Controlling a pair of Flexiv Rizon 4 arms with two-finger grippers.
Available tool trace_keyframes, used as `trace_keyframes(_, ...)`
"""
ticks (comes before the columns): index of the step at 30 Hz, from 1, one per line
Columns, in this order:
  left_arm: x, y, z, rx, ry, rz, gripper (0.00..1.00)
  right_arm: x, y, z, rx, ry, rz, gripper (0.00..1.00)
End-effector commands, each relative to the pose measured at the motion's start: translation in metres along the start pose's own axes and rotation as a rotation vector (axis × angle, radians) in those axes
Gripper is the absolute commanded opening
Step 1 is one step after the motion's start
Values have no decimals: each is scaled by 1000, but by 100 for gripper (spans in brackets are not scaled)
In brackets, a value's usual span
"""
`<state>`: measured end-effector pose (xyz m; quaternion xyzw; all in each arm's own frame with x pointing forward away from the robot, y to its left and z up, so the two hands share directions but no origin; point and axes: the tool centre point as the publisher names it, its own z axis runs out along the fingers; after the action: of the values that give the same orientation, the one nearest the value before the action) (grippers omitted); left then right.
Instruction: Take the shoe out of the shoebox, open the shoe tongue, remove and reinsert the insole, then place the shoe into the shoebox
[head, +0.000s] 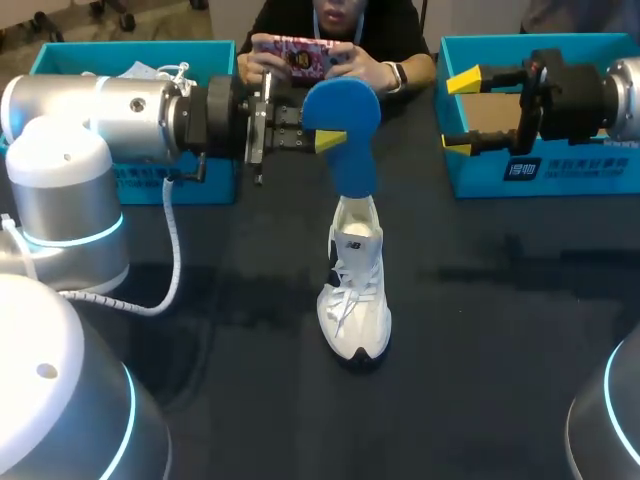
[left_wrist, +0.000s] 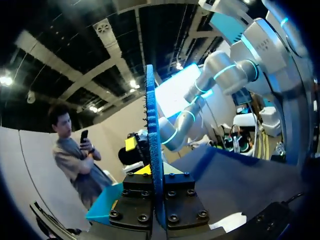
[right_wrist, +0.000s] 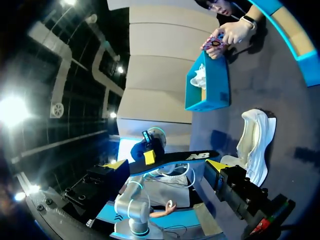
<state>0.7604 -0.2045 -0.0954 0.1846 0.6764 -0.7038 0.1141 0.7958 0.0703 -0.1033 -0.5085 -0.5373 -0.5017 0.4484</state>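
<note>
Tabletop (head: 500, 330) is dark and carries a blue box at each far corner: the left shoebox (head: 60, 60) behind my left arm (head: 110, 110), the right shoebox (head: 560, 170) under my right arm (head: 600, 90). The white shoe (head: 355, 300) stands on its sole in the middle, outside both boxes, toe toward me. My left gripper (head: 325, 135) pinches the blue insole (head: 345, 120) on edge, its lower end at the shoe's opening; I cannot tell whether it touches. My right gripper (head: 460, 112) hovers by the right shoebox's inner wall, fingers spread wide.
</note>
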Motion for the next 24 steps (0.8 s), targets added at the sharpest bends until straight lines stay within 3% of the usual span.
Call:
trace_keyframes(1, -4, 1, 0, -18, 9, -272, 0, 0, 0, 2, -2, -1, 0, 100)
trace_keyframes(8, -9, 5, -5, -17, 0, -568, 0, 0, 0, 2, -2, -1, 0, 100)
trace_keyframes(14, -11, 7, -7, -64, 13, -1015, 0, 0, 0, 2, -2, -1, 0, 100)
trace_keyframes(15, -11, 7, -7, -64, 13, -1015, 0, 0, 0, 2, -2, -1, 0, 100)
trace_keyframes(16, -12, 9, -8, -68, -5, -1159, 0, 0, 0, 2, -2, -1, 0, 100)
trace_keyframes(17, -12, 9, -8, -68, -5, -1159, 0, 0, 0, 2, -2, -1, 0, 100)
trace_keyframes(20, -14, 10, -10, 16, 34, -1497, 0, 0, 0, 2, -2, -1, 0, 100)
trace_keyframes(22, -17, 7, -10, 154, 97, -1684, 0, 0, 0, 2, -2, -1, 0, 100)
trace_keyframes(24, -17, 7, -10, 154, 97, -1684, 0, 0, 0, 2, -2, -1, 0, 100)
